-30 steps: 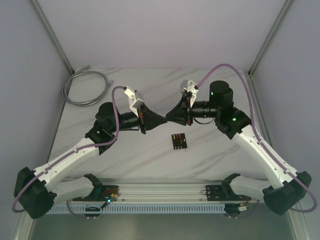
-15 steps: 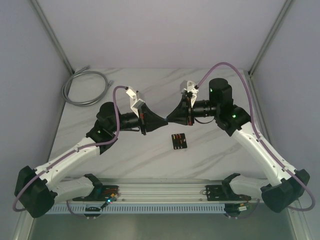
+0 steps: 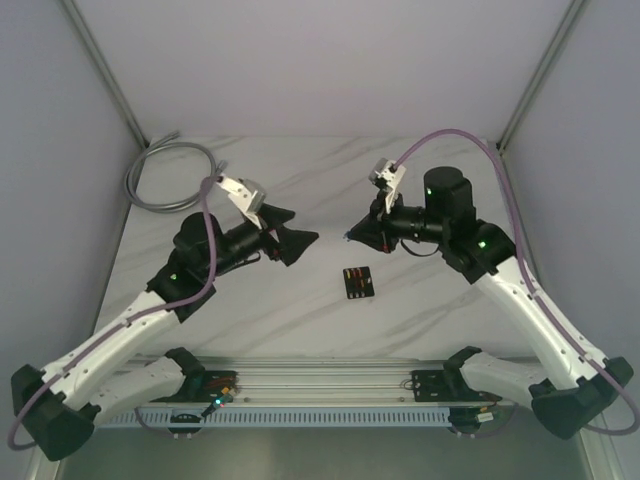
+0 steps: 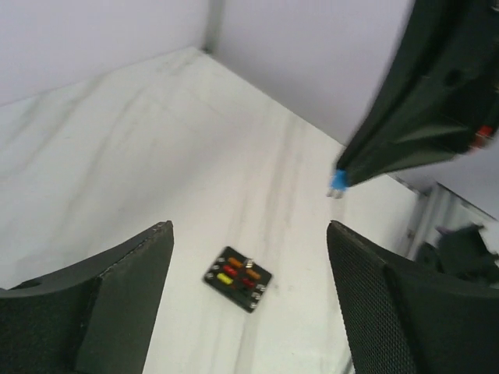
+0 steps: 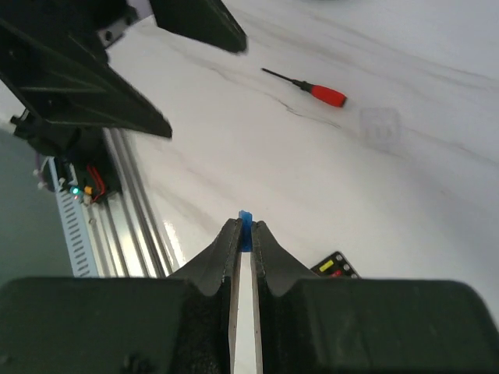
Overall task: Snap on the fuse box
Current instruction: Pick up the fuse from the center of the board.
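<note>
Fuse box [image 4: 238, 278]: black square, red, orange, yellow fuses.
Left gripper [image 4: 249, 227]: spread, empty.
Right gripper [image 5: 245, 226]: pinching blue fuse [image 5: 245, 216].

Open space above fuse box [image 3: 357, 283] (unblocked)

The top view looks down from high behind the near edge over the whole worktop [image 3: 300, 320]. The left wrist view looks close between its fingers [image 4: 117, 296] at the right gripper [image 4: 343, 173]. The right wrist view looks at the left gripper [image 5: 207, 89]. All three share the fuse box [image 3: 357, 283], and both wrist views share the blue piece [image 4: 337, 183].
</note>
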